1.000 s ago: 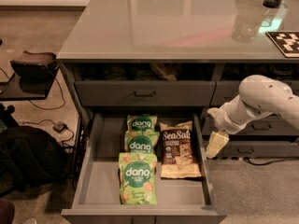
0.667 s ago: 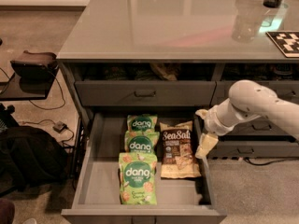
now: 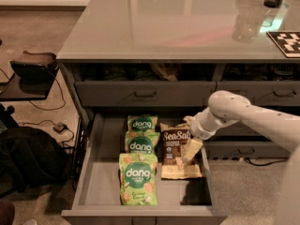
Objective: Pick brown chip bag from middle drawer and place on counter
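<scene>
Brown chip bag lies flat on the floor of the pulled-out middle drawer, toward its right side, just beside a column of three green bags to its left. Its dark centre panel carries white "Sea Salt" lettering, with pale tan crinkled edges at the bottom. The gripper hangs tilted downward over the bag's right edge, inside the drawer by the right wall; whether the jaws are open or closed I cannot tell. The white arm reaches in from the right, bent at a rounded joint. Behind, a shallower drawer front sits under the glossy table.
</scene>
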Tool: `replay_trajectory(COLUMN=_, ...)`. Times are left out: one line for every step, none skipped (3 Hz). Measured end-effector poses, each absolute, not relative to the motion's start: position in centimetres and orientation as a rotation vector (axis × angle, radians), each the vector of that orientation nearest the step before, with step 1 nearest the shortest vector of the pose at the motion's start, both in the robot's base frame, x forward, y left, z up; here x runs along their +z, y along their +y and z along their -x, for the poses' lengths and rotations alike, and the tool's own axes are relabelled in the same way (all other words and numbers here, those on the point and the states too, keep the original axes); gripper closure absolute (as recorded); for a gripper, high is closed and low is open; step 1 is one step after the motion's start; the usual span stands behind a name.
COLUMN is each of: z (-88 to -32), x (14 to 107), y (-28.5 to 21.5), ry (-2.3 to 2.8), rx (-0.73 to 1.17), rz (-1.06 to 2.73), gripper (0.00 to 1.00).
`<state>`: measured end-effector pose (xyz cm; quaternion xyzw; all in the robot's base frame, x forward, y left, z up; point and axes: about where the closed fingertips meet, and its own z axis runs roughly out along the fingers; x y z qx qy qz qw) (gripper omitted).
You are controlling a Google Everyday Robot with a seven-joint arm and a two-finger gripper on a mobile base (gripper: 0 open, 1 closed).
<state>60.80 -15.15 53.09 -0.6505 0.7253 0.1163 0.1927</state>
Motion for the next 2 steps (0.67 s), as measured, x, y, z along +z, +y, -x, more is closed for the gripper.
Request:
replay_trajectory(z=-62.2, x=48.7, y=-14.2, ry=2.068, rx=0.332, rz=1.832, gripper=0.0)
replay_trajectory(z=-63.3, x=44.6, y=-13.2, ry=2.082, rx=0.344, rz=1.838, gripper=0.0)
